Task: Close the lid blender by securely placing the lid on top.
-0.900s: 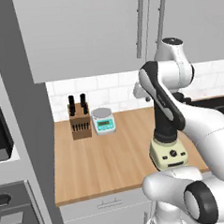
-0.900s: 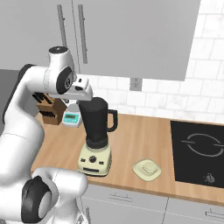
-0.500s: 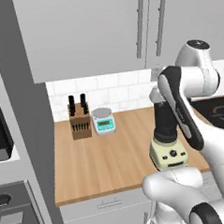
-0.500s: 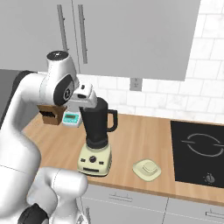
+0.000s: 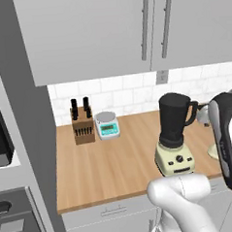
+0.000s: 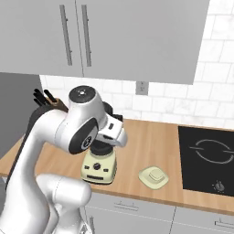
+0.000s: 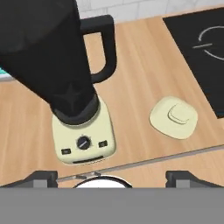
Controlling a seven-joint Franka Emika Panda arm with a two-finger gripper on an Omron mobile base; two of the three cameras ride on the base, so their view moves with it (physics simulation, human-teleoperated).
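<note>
Wooden counter runs under grey wall cabinets, with a black cooktop at the right and a knife block and small scale far to the left against the tiled wall. Near the front edge stands the blender, its dark jar open at the top. The lid lies flat on the counter to the blender's right, well apart from it, knob up. The gripper hangs above the front edge, fingers spread wide, holding nothing. The lid looks light, stiff and smooth, probably plastic, so it should lift easily; its low rim may be awkward to pinch, and the raised knob in the middle seems the surest place to take hold.
</note>
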